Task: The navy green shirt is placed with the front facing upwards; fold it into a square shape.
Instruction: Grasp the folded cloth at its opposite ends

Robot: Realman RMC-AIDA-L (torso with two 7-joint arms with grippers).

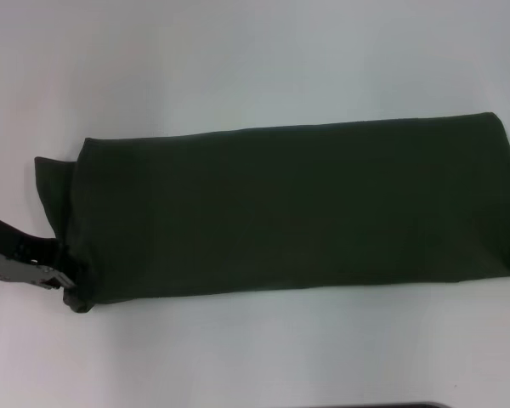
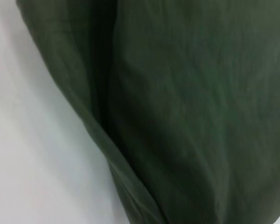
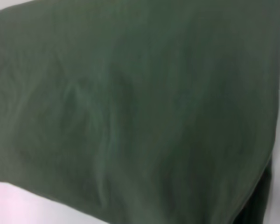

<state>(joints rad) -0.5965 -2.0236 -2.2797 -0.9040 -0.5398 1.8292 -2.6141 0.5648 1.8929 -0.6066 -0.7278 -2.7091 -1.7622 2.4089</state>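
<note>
The navy green shirt (image 1: 297, 212) lies on the white table as a long plain dark green band running left to right, with no lettering showing. A narrow flap sticks out at its far left end (image 1: 53, 183). My left gripper (image 1: 65, 280) comes in from the left edge and is shut on the shirt's near left corner, where the cloth bunches up slightly. The left wrist view is filled with the shirt (image 2: 186, 107) and a draped fold edge over the table. In the right wrist view the shirt (image 3: 140, 102) fills the picture. The right gripper shows in no view.
White table (image 1: 238, 68) surrounds the shirt on the far and near sides. The shirt's right end reaches the head view's right border. A dark edge (image 1: 374, 405) shows at the very bottom of the head view.
</note>
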